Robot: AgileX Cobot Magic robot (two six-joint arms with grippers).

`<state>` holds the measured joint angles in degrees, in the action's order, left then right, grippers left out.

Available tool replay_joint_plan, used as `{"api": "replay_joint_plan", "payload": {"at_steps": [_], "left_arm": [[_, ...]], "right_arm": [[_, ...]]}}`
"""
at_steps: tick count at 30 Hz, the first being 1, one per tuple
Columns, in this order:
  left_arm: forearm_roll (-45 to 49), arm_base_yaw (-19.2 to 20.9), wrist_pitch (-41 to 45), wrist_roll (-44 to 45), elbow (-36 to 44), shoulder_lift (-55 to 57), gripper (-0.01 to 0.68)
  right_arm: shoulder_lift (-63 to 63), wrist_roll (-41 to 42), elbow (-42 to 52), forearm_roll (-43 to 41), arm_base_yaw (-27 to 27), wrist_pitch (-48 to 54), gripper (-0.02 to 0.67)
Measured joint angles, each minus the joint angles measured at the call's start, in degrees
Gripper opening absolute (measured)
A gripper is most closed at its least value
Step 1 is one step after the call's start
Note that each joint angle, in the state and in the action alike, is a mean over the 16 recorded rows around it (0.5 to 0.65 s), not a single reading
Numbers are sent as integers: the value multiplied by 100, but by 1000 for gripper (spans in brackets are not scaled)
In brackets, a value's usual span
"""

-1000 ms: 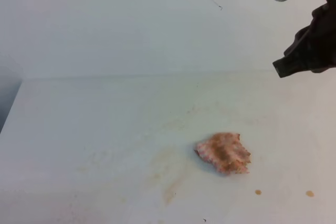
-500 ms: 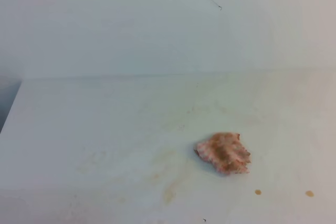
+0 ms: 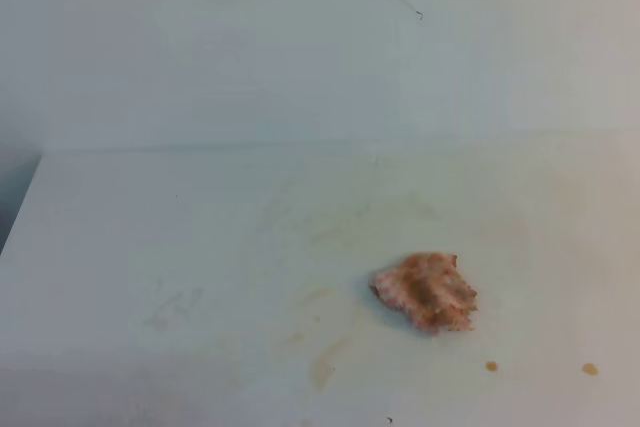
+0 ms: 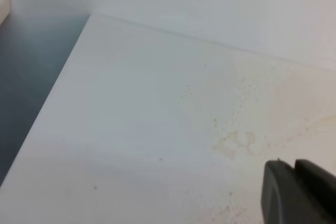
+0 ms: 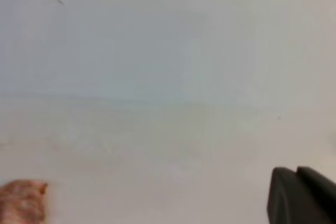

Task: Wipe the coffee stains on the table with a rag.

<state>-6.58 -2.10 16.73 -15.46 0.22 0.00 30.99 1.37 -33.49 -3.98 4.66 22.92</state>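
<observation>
Right arm has left the high view since 1 s ago; right gripper (image 5: 302, 195) clenched, empty. Left gripper (image 4: 299, 192): shut, empty. Rag (image 3: 426, 291) lies released on table (image 3: 150, 237); 2 drops (image 3: 491, 366) right of rag, faint stains (image 3: 322, 367) left. Wipe likely finished.

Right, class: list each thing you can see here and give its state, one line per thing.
Crumpled pink-striped cloth rag: lying loose on table, stained orange-brown, ungripped.
Matte white table: faint tan smears left.
Two small orange-brown drops: unwiped, beside rag.
Black right gripper: shut, empty.
Black left gripper: shut, empty.
</observation>
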Motion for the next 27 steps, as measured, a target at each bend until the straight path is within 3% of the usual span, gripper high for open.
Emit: {"api": "replay_joint_plan", "payload": {"at_steps": [6, 13, 27], "left_arm": [[1, 0, 0, 0, -11, 0, 0], [2, 0, 0, 0, -22, 0, 0], [2, 0, 0, 0, -22, 0, 0]], "right_arm": [[-1174, 167, 1481, 21, -543, -312, -2], [-2301, 428, 2698, 58, -744, -584, -2], [-3161, 673, 3448, 363, -801, -260, -2]]}}
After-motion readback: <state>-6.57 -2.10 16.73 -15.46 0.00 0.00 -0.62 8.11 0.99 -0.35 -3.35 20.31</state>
